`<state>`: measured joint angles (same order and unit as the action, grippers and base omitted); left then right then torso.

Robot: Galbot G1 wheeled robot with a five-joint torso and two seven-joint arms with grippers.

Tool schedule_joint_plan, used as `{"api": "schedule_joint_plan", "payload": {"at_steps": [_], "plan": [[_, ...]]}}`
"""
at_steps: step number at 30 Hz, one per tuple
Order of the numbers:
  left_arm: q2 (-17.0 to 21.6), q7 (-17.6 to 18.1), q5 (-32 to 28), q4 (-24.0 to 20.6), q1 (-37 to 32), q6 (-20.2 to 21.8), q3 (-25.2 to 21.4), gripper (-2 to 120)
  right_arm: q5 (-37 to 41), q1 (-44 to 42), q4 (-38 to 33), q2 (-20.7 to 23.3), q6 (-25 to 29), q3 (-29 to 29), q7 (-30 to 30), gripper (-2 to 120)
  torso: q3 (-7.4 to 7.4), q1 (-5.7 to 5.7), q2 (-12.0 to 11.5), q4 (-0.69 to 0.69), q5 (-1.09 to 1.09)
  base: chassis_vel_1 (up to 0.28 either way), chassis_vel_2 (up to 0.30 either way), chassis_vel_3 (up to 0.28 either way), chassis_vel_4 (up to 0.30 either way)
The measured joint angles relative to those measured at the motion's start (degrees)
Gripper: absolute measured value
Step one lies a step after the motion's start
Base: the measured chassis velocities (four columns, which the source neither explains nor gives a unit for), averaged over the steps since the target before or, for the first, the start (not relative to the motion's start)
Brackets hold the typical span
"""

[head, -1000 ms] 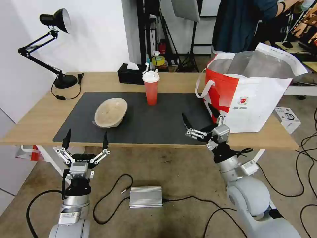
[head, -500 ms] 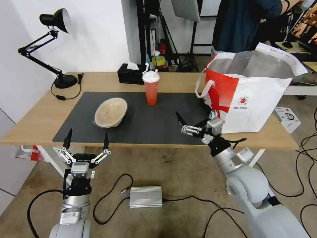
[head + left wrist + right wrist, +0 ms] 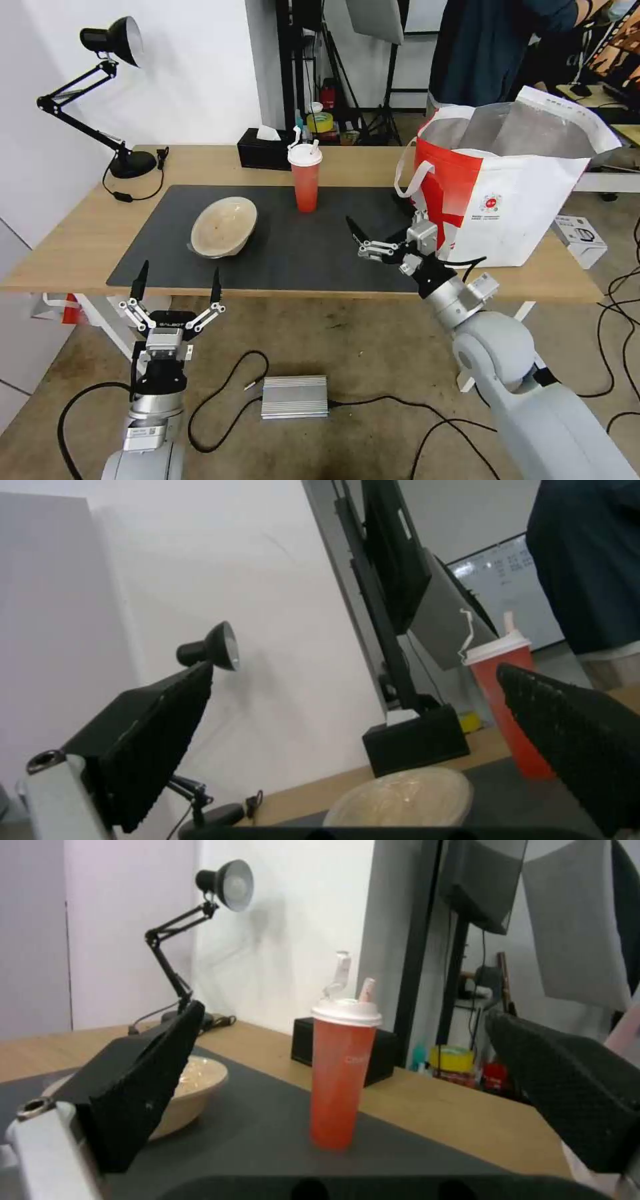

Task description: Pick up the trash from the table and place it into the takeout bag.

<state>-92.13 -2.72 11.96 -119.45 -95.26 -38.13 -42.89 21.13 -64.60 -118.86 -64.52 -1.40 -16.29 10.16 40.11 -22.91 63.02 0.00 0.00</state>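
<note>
While the right gripper [image 3: 381, 233] is hovering above the dark grey mat [image 3: 293, 247] with its fingers spread wide and nothing between them, it is pointing toward the red drink cup [image 3: 305, 177], which is standing upright on the far part of the mat, well apart from the fingertips. In the right wrist view the cup [image 3: 343, 1065] is showing between the two black finger pads [image 3: 143, 1090], its white lid carrying two straws, with the beige plastic bowl [image 3: 193, 1087] sitting on the mat to one side. The right gripper is hanging just beside the near corner of the takeout bag [image 3: 507, 200], which is standing open on the right end of the light-wood table [image 3: 80, 247], its silver foil lining showing; what is lying inside it cannot be told.

The left gripper [image 3: 176, 287] is waiting in front of the table's near edge, pointing upward, fingers likewise splayed and holding nothing. The beige bowl [image 3: 223, 227] is resting tilted on the left part of the mat, apparently holding only some faint residue. A black tissue box [image 3: 265, 152] is sitting behind the cup at the table's back edge, and a black desk lamp [image 3: 107, 73] is standing at the far left corner.
</note>
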Motion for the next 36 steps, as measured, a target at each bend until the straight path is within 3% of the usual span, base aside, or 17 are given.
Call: {"api": "schedule_joint_plan", "payload": {"at_steps": [36], "plan": [[0.0, 0.1, 0.9, 1.1, 0.4, -0.1, 0.0, 100, 2.8, 10.7, 8.7, 0.5, -1.7, 7.7, -0.4, 100, 0.00, 0.00, 0.0, 0.00, 0.00, 0.000, 0.000, 0.000, 0.000]]}}
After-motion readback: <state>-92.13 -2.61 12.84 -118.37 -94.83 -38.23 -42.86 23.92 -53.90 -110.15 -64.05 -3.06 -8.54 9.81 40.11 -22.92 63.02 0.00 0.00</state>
